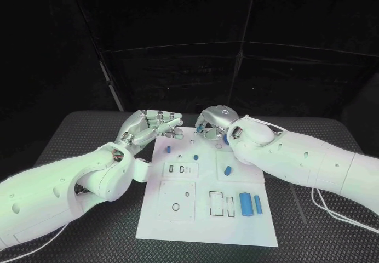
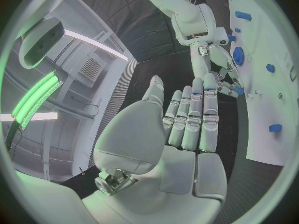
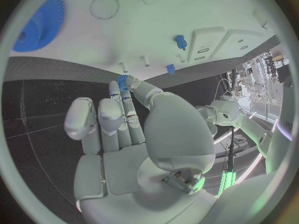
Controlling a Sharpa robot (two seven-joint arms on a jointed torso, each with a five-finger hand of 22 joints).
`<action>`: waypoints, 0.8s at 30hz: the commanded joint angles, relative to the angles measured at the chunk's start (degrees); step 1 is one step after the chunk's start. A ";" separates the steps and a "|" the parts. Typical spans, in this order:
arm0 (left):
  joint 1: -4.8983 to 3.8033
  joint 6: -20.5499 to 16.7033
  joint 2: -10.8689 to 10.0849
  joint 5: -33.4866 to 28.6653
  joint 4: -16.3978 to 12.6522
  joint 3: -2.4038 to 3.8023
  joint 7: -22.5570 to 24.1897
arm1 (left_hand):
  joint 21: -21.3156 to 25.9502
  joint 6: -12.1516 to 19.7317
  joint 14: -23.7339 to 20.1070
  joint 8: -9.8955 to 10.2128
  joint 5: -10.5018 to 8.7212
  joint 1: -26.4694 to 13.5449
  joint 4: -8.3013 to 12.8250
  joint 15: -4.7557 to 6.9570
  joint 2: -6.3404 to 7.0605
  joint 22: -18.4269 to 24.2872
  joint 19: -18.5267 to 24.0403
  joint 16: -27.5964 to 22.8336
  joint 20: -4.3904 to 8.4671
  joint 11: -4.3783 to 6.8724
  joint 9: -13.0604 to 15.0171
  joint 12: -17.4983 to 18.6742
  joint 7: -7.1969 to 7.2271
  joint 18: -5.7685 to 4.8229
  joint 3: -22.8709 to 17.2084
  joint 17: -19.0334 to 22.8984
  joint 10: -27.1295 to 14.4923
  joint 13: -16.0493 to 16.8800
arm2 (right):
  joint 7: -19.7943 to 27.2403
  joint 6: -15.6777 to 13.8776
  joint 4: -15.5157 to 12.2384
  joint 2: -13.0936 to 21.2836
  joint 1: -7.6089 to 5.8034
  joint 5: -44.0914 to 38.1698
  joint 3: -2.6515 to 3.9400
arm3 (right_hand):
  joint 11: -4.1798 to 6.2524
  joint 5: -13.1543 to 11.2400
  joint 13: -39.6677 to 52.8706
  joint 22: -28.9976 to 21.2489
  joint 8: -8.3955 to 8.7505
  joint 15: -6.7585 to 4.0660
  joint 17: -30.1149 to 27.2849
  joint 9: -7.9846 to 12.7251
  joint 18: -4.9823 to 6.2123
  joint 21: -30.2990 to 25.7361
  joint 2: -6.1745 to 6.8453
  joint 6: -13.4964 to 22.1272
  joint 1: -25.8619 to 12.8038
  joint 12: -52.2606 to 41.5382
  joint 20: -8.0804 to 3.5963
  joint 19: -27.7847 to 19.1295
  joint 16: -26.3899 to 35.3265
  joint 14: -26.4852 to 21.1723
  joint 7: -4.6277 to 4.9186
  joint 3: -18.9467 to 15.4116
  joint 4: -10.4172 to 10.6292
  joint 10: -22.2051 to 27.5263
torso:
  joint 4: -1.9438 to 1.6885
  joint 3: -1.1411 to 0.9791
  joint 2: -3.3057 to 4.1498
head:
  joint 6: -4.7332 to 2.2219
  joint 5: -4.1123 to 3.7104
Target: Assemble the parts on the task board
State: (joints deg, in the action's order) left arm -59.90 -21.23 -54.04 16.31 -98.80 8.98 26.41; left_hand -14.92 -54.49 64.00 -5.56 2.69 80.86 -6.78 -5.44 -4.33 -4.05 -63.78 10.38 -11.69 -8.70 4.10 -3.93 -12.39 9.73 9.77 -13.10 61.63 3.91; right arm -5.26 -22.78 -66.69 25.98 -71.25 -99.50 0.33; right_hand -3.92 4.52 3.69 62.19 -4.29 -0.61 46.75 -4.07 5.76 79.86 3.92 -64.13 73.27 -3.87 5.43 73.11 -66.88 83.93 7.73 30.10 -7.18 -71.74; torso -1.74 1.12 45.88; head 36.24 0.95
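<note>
The right hand (image 1: 214,125) pinches a small blue part (image 3: 122,80) at the task board's (image 1: 207,219) far edge; the left hand (image 1: 150,126) hovers, fingers apart.

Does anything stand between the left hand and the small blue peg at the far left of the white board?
Nothing visible does. The silver left hand holds nothing beside the far left corner of the white task board; the small blue peg stands on the board just nearer the robot, with only bare board between.
</note>
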 commanded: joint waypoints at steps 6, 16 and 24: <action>-0.07 0.57 0.36 -0.14 0.08 0.08 0.76 | 0.35 -0.15 -0.03 0.30 0.01 -0.12 0.33 -0.54 -0.49 0.14 0.54 -0.40 0.03 -0.51 -0.04 0.20 -0.12 0.64 0.00 0.07 0.05 -0.06 | 0.63 0.27 1.92 -1.69 -0.16 0.10 0.04 | -0.14 0.03 -0.07 0.12 0.26 -0.05 0.07 0.06 -0.40 0.32 -0.02 0.34 -0.66 0.40 0.19 0.21 -0.44 0.12 0.16 0.07 0.53 0.44 | -0.01 0.00 0.05 | 0.15 0.16; -0.07 0.65 0.51 -0.14 0.32 0.09 0.75 | 0.62 -0.19 0.00 0.35 0.00 -0.11 0.39 -0.57 -0.54 0.23 0.73 -0.52 -0.02 -0.52 -0.04 0.20 -0.14 0.64 0.03 0.07 0.05 -0.05 | -0.10 2.52 3.20 -2.74 -0.17 0.11 0.02 | -0.22 0.08 -0.07 0.18 0.38 0.02 -0.01 0.09 -0.41 0.36 0.07 0.48 -0.91 0.37 0.26 0.21 -0.50 0.09 0.22 0.11 0.81 0.70 | 0.04 0.00 0.05 | 0.35 0.35; -0.07 0.78 0.68 -0.14 0.38 0.09 0.73 | 0.77 -0.20 0.02 0.39 0.00 -0.11 0.42 -0.59 -0.57 0.28 0.84 -0.60 -0.06 -0.54 -0.04 0.21 -0.15 0.64 0.06 0.08 0.03 -0.05 | -1.09 3.57 4.52 -3.68 -0.17 -0.31 0.00 | -0.28 0.26 -0.07 0.02 0.46 0.08 -0.26 0.11 -0.38 0.31 0.27 0.60 -1.16 0.36 0.31 0.08 -0.43 0.03 0.26 0.04 1.02 0.88 | 0.08 0.02 0.07 | 0.62 0.26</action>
State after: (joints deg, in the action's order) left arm -59.90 -21.18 -53.49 16.29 -98.37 9.01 26.46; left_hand -14.30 -54.48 64.21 -5.56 2.69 80.86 -6.78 -5.64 -4.33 -3.85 -63.29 10.15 -11.77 -8.70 4.11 -3.93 -12.38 9.72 9.77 -13.10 61.63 3.91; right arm -5.49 -20.54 -62.40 22.56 -71.27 -99.38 0.30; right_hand -4.20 4.52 3.68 62.30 -3.97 -0.61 46.68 -3.89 5.77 79.86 4.19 -63.88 72.51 -3.67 5.43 73.11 -67.12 83.93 7.86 30.15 -6.51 -71.43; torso -1.72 1.12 45.92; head 36.80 1.28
